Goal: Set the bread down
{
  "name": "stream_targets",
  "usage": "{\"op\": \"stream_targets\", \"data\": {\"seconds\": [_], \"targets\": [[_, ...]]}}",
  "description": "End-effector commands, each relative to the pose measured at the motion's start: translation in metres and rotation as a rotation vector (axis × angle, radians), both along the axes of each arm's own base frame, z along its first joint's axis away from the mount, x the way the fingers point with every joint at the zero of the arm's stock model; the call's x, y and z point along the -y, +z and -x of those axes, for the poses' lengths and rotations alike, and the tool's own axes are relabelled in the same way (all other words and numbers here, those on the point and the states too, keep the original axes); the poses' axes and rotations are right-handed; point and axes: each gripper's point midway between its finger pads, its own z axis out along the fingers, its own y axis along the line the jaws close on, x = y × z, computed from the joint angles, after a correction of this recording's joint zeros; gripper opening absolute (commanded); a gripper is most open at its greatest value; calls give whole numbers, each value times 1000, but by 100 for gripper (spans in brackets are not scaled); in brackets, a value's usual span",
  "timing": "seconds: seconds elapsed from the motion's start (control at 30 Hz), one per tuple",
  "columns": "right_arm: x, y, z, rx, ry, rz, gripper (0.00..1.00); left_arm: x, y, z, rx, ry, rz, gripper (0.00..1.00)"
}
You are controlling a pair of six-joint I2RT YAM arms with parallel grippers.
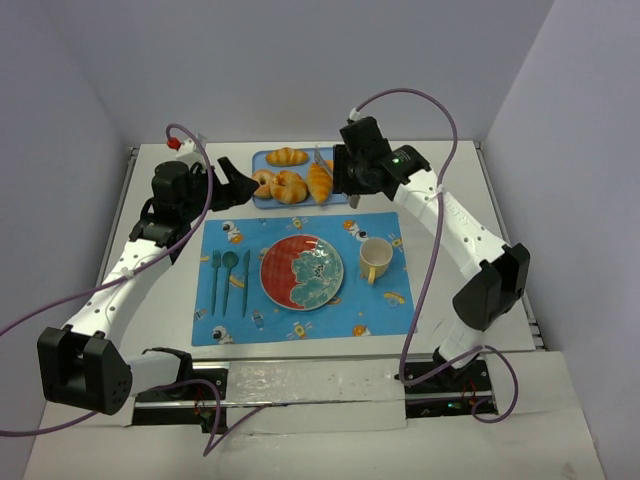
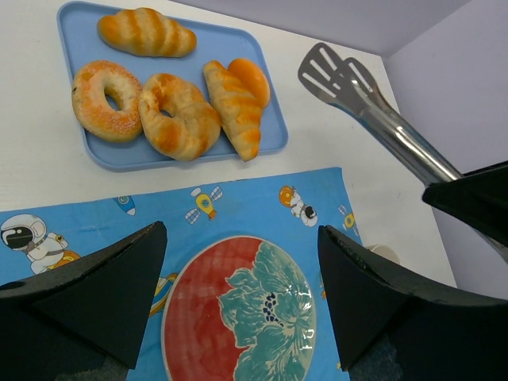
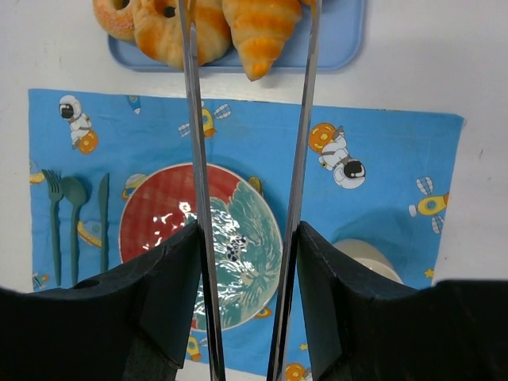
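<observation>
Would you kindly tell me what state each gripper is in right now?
Left gripper: open, holding nothing.
Right gripper: part open, holding the metal tongs, one arm against each of its fingers.

No text, label, brand or number can be read in any view.

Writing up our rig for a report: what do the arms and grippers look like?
The left arm and right arm have white links with black joint housings. The left gripper and right gripper are black, each with two broad wedge-shaped fingers. A purple cable loops along each arm. A green light glows near the right wrist; a red fitting sits near the left one.
</observation>
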Motion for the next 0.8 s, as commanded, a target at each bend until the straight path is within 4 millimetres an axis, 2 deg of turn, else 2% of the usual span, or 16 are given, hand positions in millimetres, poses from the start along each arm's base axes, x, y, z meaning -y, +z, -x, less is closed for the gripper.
{"op": "stream_targets", "data": {"seconds": [0.0, 0.47, 0.77], "targets": [[-12, -1, -17, 47, 0, -1, 56, 3, 30, -2, 68, -8, 18, 87], [-27, -46, -33, -26, 19, 36, 56, 3, 29, -2, 65, -9, 14, 87], [-32, -65, -36, -56, 33, 50, 59, 4, 28, -2, 64, -13, 13, 87]]}}
